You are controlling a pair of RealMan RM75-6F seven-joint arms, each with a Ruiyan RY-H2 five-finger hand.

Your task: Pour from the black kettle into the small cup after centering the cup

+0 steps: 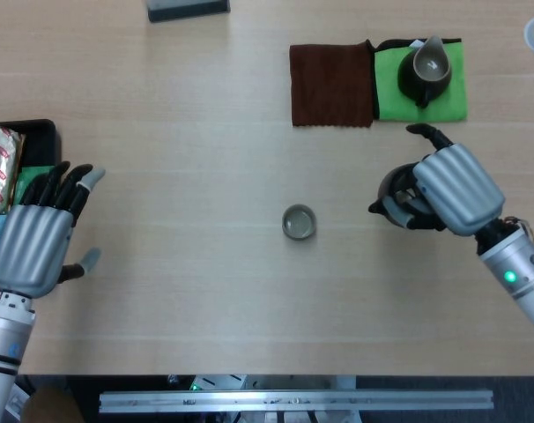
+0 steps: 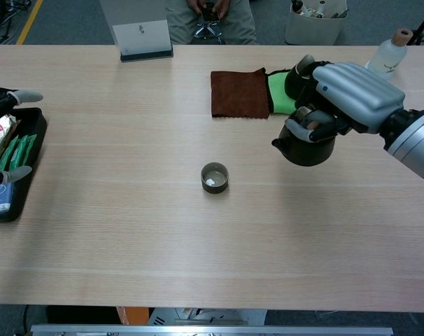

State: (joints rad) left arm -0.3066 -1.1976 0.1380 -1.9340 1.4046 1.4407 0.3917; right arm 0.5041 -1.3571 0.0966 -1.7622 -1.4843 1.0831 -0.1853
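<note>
The small grey-brown cup (image 1: 299, 222) (image 2: 215, 177) stands upright near the middle of the table. My right hand (image 1: 448, 189) (image 2: 345, 98) grips the black kettle (image 1: 396, 198) (image 2: 304, 143) and holds it above the table to the right of the cup, spout toward the cup. The hand covers most of the kettle's top. My left hand (image 1: 38, 238) (image 2: 8, 133) hovers open at the far left, fingers spread, by the black tray (image 1: 40, 132) (image 2: 26, 150).
A brown cloth (image 1: 331, 85) (image 2: 239, 93) and a green cloth (image 1: 450, 81) (image 2: 278, 94) lie at the back; a dark pitcher (image 1: 426, 70) stands on the green one. The tray holds snack packets (image 1: 1, 167). A card stand (image 2: 142, 40) and a bottle (image 2: 388, 56) stand at the far edge.
</note>
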